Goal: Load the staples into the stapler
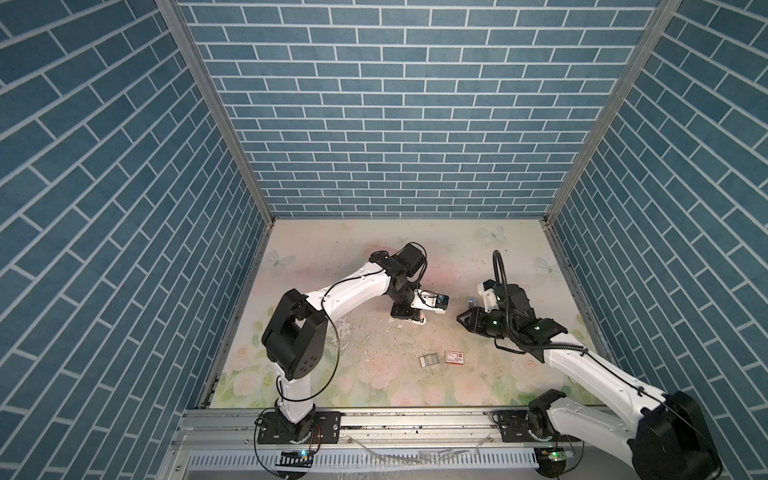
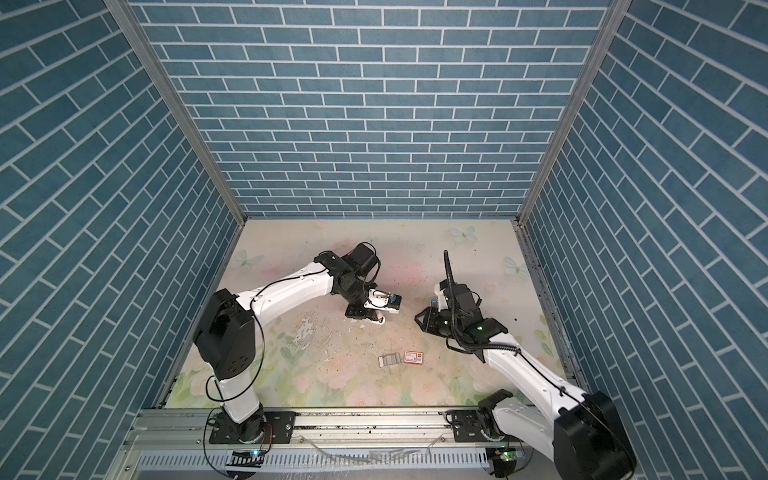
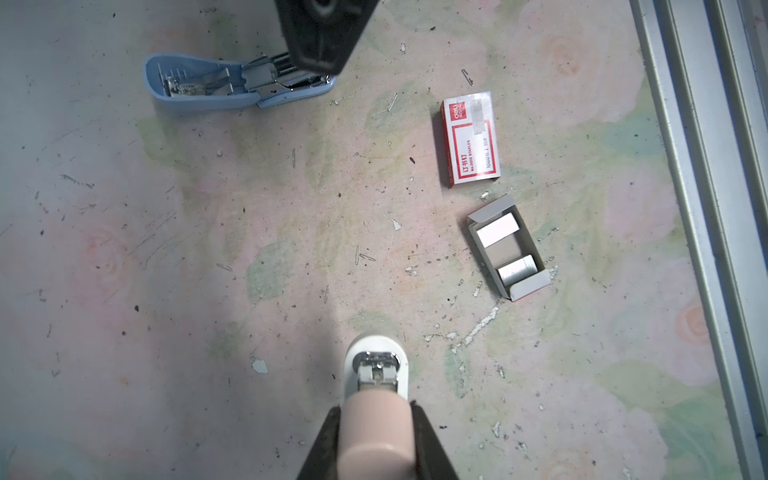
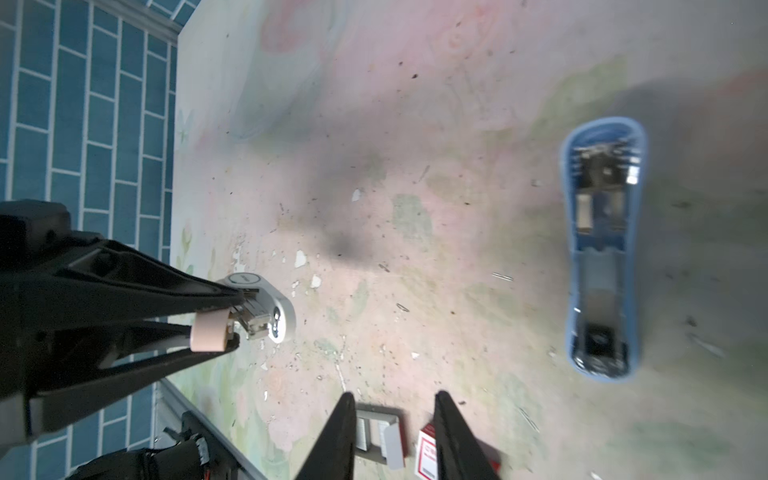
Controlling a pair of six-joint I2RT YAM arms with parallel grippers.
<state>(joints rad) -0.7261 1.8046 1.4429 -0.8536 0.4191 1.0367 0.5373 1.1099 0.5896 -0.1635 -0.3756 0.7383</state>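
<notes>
My left gripper [image 3: 376, 419] is shut on a small stapler [image 3: 376, 374] with a beige top and a white base, held low over the mat; the right wrist view shows that stapler [image 4: 266, 318] too. A blue stapler [image 3: 208, 83] lies opened flat on the mat [image 1: 471, 302]. My right gripper [image 4: 395, 399] hangs open above the table beside the blue stapler [image 4: 602, 249], with nothing between its fingers. The staples [image 3: 517, 270] sit in their grey tray [image 1: 430, 360], next to the red-and-white box [image 1: 455, 356].
Loose staples and paint chips litter the floral mat [image 3: 357, 255]. An aluminium rail [image 3: 706, 166] runs along the table's front edge, close to the tray. Blue brick walls [image 1: 395, 124] close in three sides.
</notes>
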